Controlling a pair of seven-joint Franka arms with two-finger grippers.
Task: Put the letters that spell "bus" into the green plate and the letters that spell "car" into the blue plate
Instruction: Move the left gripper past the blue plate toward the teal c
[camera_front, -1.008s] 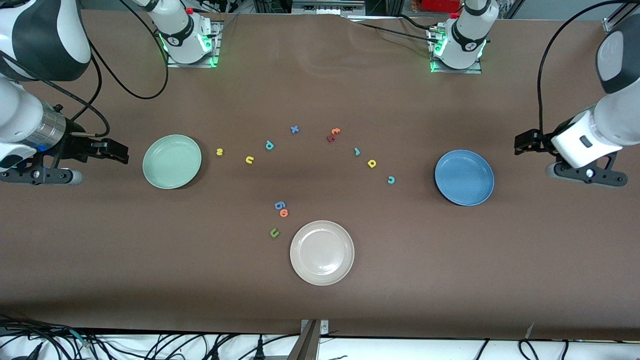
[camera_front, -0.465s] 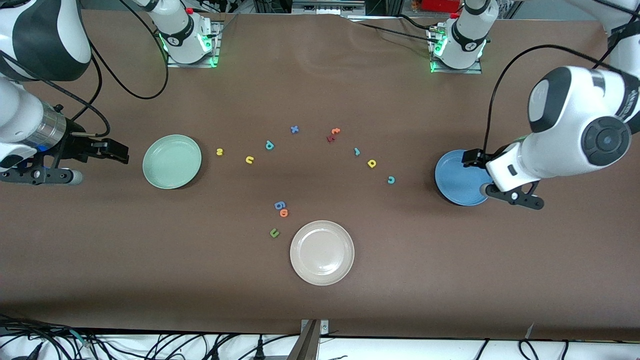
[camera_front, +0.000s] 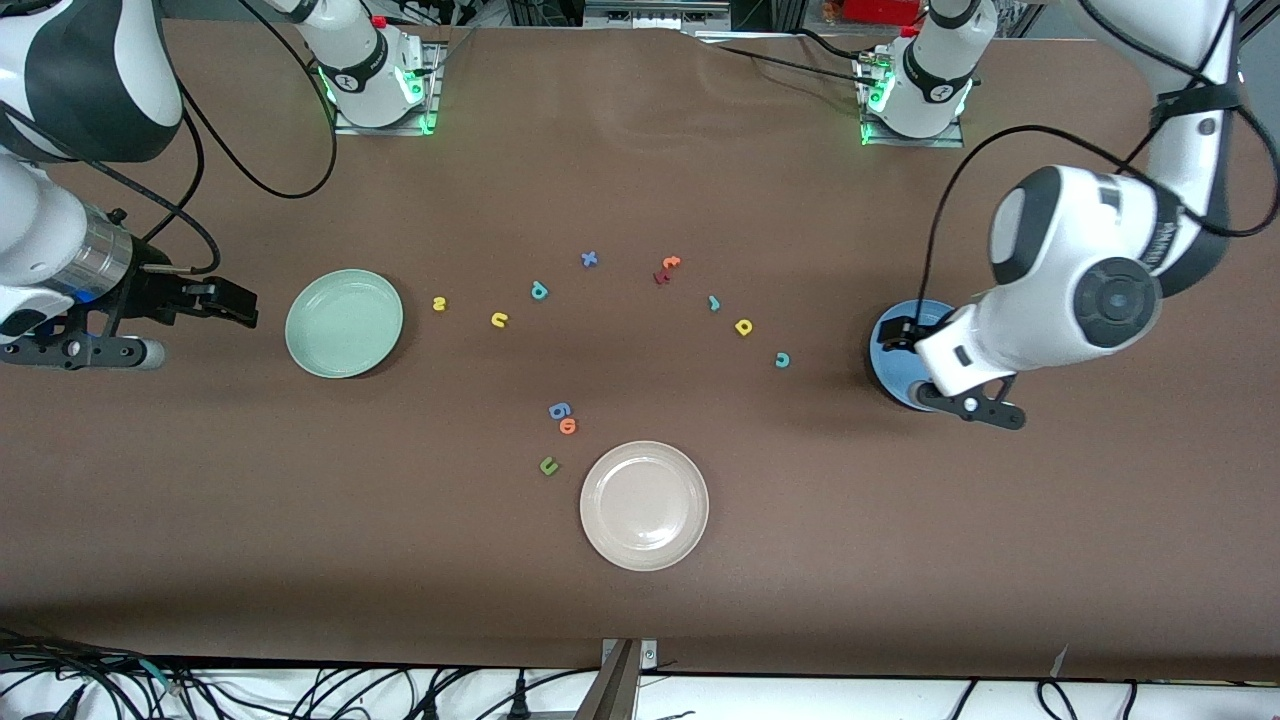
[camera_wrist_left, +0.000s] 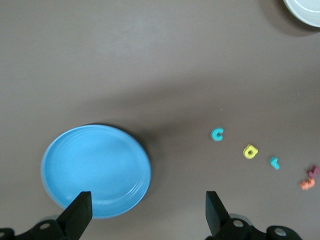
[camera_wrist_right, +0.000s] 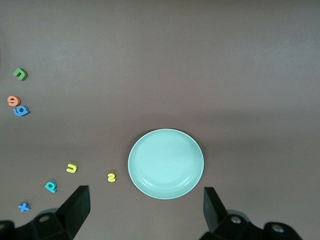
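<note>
The green plate (camera_front: 344, 323) (camera_wrist_right: 166, 163) lies toward the right arm's end, with the yellow s (camera_front: 439, 303) (camera_wrist_right: 111, 177), yellow u (camera_front: 499, 319) and teal b (camera_front: 539, 291) beside it. Toward the left arm's end lies the blue plate (camera_front: 893, 355) (camera_wrist_left: 95, 170), partly hidden by the left arm. The teal c (camera_front: 782, 360) (camera_wrist_left: 217, 134), yellow a (camera_front: 743, 327) and teal r (camera_front: 714, 303) lie beside it. My left gripper (camera_front: 968, 407) (camera_wrist_left: 146, 217) hangs open over the blue plate's rim, holding nothing. My right gripper (camera_front: 80, 352) (camera_wrist_right: 145, 215) waits open, up beside the green plate.
A cream-white plate (camera_front: 644, 505) sits nearest the front camera. Beside it lie a green u (camera_front: 548, 465), an orange letter (camera_front: 568, 426) and a blue g (camera_front: 559, 410). A blue x (camera_front: 589, 259), an orange t (camera_front: 670, 262) and a dark red letter (camera_front: 660, 277) lie farther back.
The left arm has swung in from its end of the table, and its gripper now hangs over the blue plate. The right arm and all letters have stayed put.
</note>
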